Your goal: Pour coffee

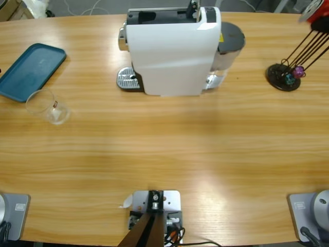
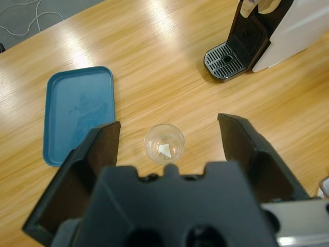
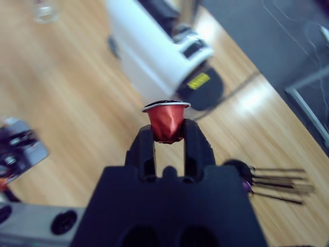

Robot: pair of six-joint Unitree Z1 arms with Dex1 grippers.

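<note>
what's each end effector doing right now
Left end effector: open, empty, pointing towards the small clear glass tumbler.
Right end effector: closed on a red coffee capsule.

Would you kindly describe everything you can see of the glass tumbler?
The glass tumbler is small, clear and round, standing upright on the wooden table just beside the blue tray, near its corner. It looks empty of liquid; something small and pale shows at its bottom. A tiny red mark sits on its side. The left tool is held away from it, open, not touching.
</note>
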